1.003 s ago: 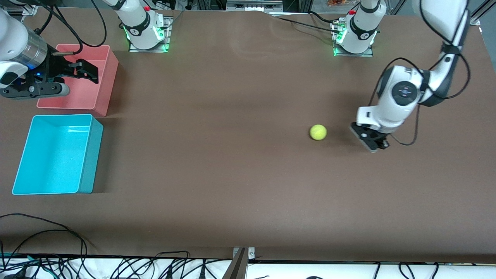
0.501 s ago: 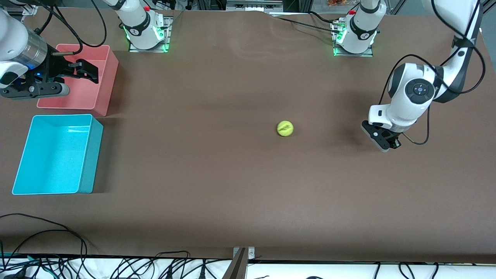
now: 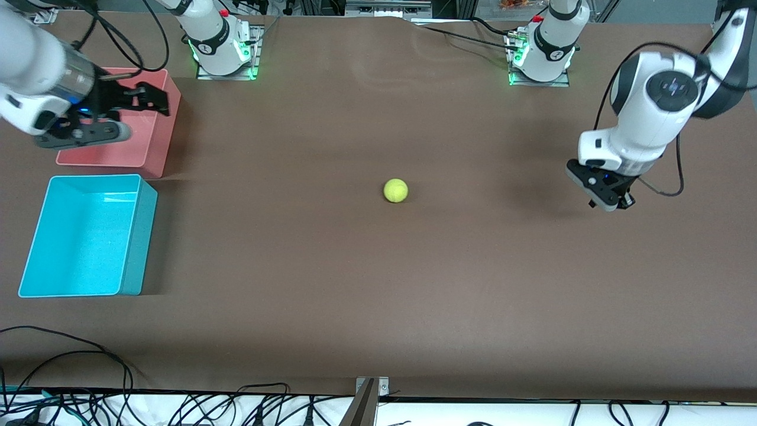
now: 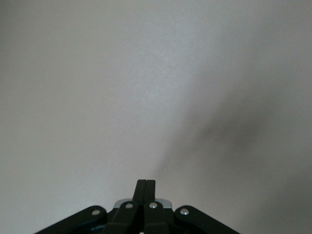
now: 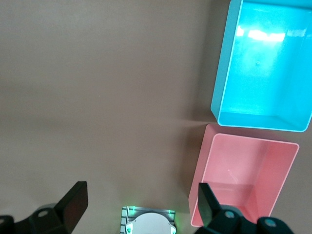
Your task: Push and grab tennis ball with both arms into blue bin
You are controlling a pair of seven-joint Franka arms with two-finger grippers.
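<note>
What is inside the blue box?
Nothing: the bright blue rectangular plastic bin shows only its bare pale floor. The fuzzy yellow-green tennis ball sits out on the brown table. No part is covered.

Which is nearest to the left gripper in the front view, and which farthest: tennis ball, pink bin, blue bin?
From the left gripper, shut over bare table:
1. tennis ball, mid-table.
2. pink bin, at the right arm's end.
3. blue bin, same end, nearer the camera; close to the pink bin's range.

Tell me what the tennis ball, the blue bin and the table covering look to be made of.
Tennis ball: yellow-green felt, matte and fuzzy-looking, probably over rubber.
Blue bin: moulded plastic by the look, smooth and slightly glossy, with light glare on its floor.
Table covering: brown, matte, likely fabric or a soft mat; faint ripples near the arms' bases.
</note>
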